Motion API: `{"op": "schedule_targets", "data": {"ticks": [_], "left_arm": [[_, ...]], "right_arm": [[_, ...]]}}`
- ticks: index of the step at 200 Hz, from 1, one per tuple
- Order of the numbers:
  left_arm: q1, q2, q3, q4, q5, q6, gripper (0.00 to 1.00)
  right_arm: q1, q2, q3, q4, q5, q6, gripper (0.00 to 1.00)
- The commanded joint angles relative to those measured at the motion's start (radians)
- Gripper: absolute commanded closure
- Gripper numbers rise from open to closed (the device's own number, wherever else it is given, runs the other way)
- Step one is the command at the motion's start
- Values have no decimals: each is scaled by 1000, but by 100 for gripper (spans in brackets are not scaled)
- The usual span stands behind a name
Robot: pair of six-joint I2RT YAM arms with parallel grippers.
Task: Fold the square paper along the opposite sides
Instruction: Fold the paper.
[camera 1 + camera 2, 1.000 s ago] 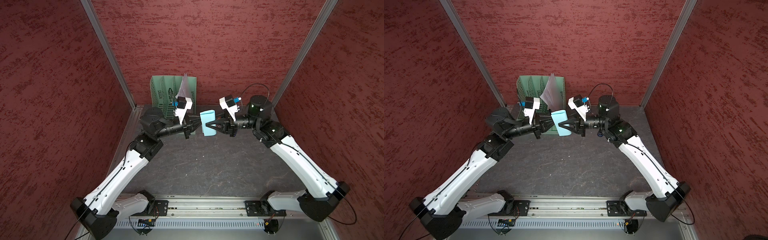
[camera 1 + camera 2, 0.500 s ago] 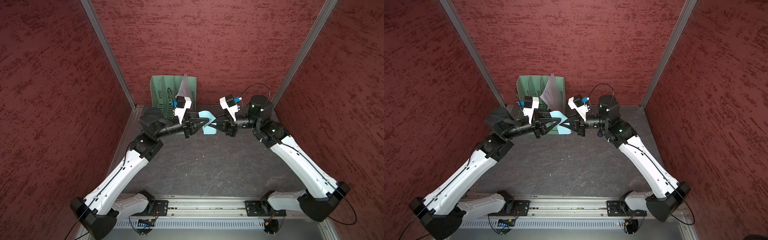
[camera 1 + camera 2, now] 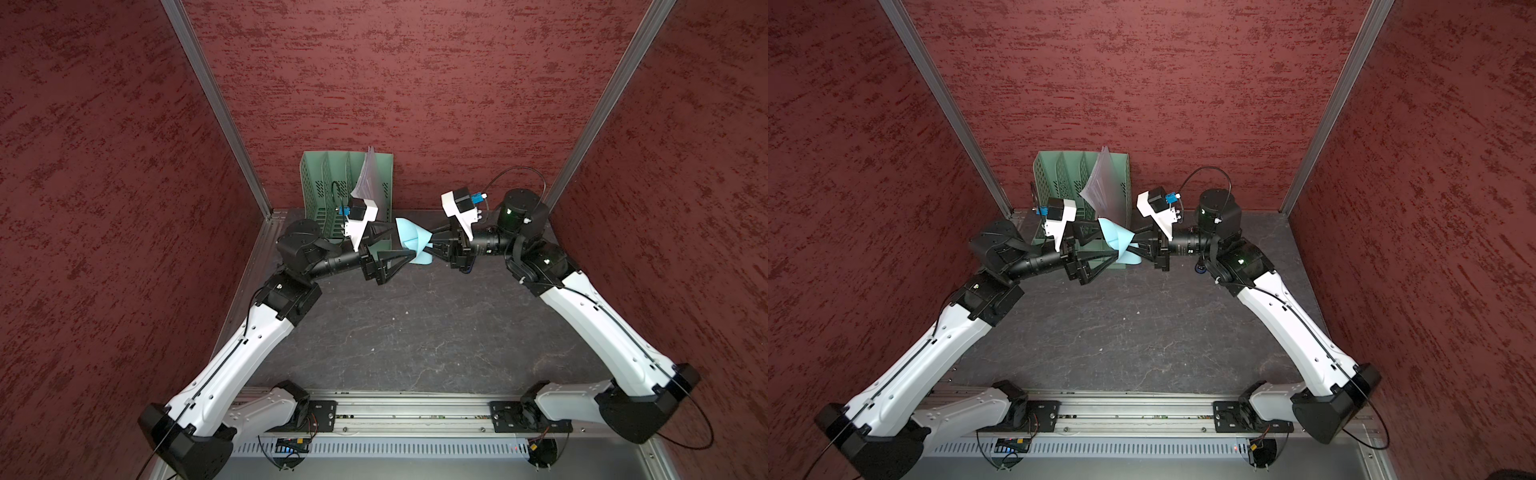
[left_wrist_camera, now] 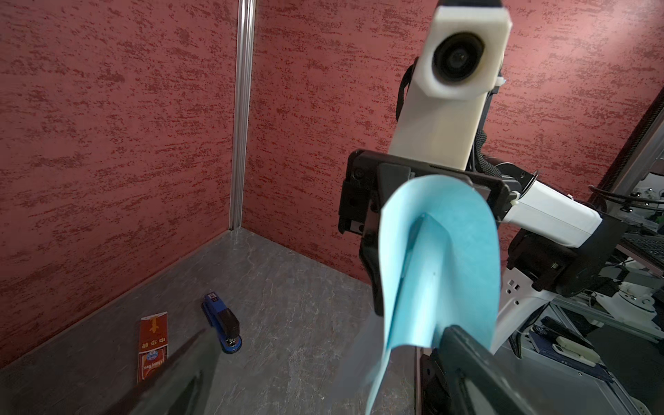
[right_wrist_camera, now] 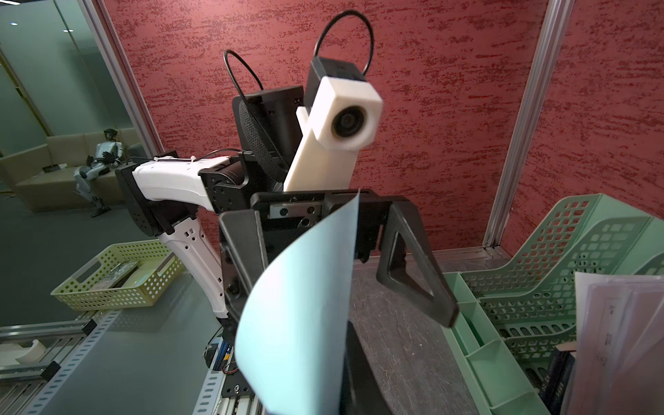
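Light-blue and curled, the square paper [image 3: 410,244] hangs in mid-air near the green file rack [image 3: 320,183], pinched at one side by the right gripper [image 3: 431,249], seemingly to hold the fold, while the left gripper [image 3: 402,243] stands spread wide around its free side, gripping nothing.
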Motion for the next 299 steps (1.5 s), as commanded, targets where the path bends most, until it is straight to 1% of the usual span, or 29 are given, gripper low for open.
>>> {"op": "schedule_targets", "data": {"ticks": [1, 39, 84, 122, 174, 232, 244, 256, 299], "left_arm": [[22, -48, -3, -9, 14, 13, 0], [35, -71, -18, 5, 54, -3, 0], [33, -37, -45, 49, 96, -45, 0], [26, -12, -57, 90, 95, -57, 0], [5, 24, -48, 193, 97, -94, 0], [-44, 70, -11, 189, 83, -87, 0], [-48, 68, -11, 190, 76, -87, 3], [-46, 64, -9, 192, 73, -85, 8], [-47, 52, -10, 175, 74, -72, 35]], "right_arm": [[11, -20, -15, 32, 6, -4, 87], [9, -21, -22, 22, 18, -13, 87], [11, -6, -9, 25, 25, -7, 88], [10, 4, -3, 44, 15, 16, 88], [11, 7, -9, 31, 16, 20, 88], [11, 9, -12, 21, 14, 17, 87], [11, 12, -15, 20, 14, 17, 87], [10, 11, -18, 20, 15, 17, 87], [11, 4, -17, 28, 20, 18, 87]]}}
